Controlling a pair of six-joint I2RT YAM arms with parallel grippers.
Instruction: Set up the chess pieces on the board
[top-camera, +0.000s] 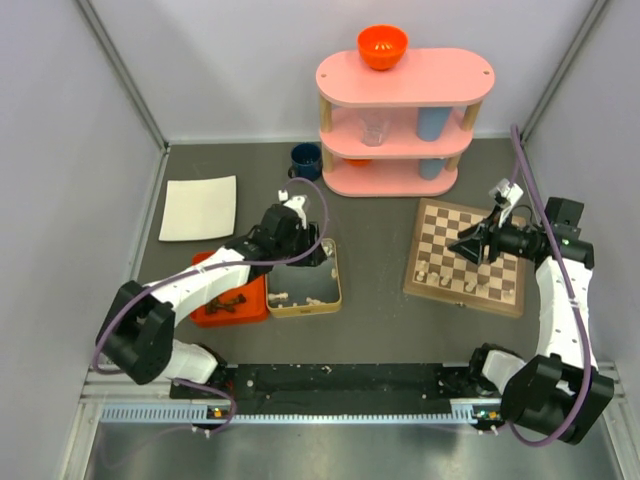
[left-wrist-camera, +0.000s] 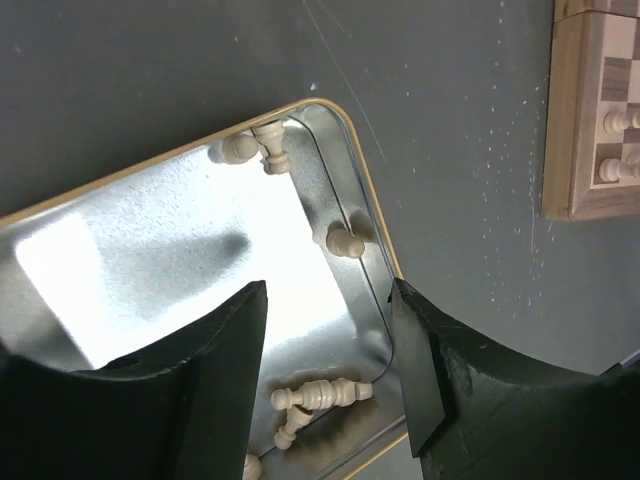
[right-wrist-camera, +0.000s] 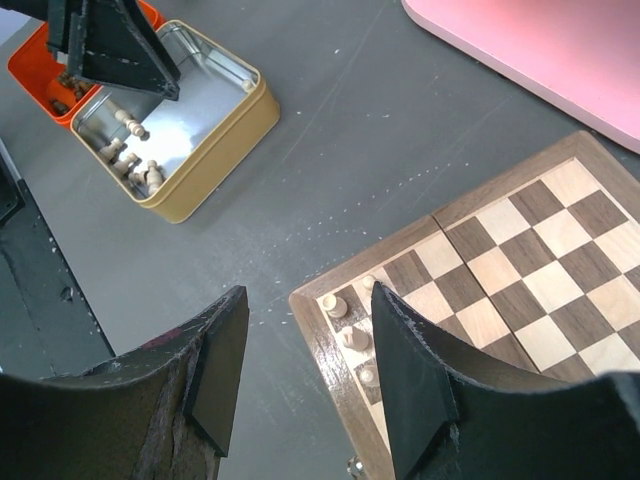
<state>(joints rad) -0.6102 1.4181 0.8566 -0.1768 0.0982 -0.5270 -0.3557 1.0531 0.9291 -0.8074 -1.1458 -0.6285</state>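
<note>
Sheet (top-camera: 198, 207), white, is lying flat at the far left of the surface (top-camera: 370, 330).

Tray (top-camera: 205, 312), orange, is sitting nearer the arms and holding dark pieces (top-camera: 231, 303) in a loose heap.

Tin (left-wrist-camera: 150, 250), silver with a yellowish rim, is sitting just beside the tray on its right. Pale pieces (left-wrist-camera: 322, 393) are lying on their sides inside it, some along the wall and some in a corner.

Left hand (left-wrist-camera: 330, 290) is hovering over the tin, its fingers standing partly apart and holding nothing.

Mug (top-camera: 306, 158), blue, is standing at the far side, near the shelf's left end.

Shelf (top-camera: 405, 75), pink with three tiers, is standing at the far middle and carrying an orange bowl (top-camera: 382, 46) on top.

Board (right-wrist-camera: 520, 260) is lying right of centre, well apart from the tin. Upright pieces (right-wrist-camera: 352, 337), pale, are standing on squares at its near left corner.

Right hand (right-wrist-camera: 310, 300) is hanging above the board, fingers partly apart and gripping nothing.
</note>
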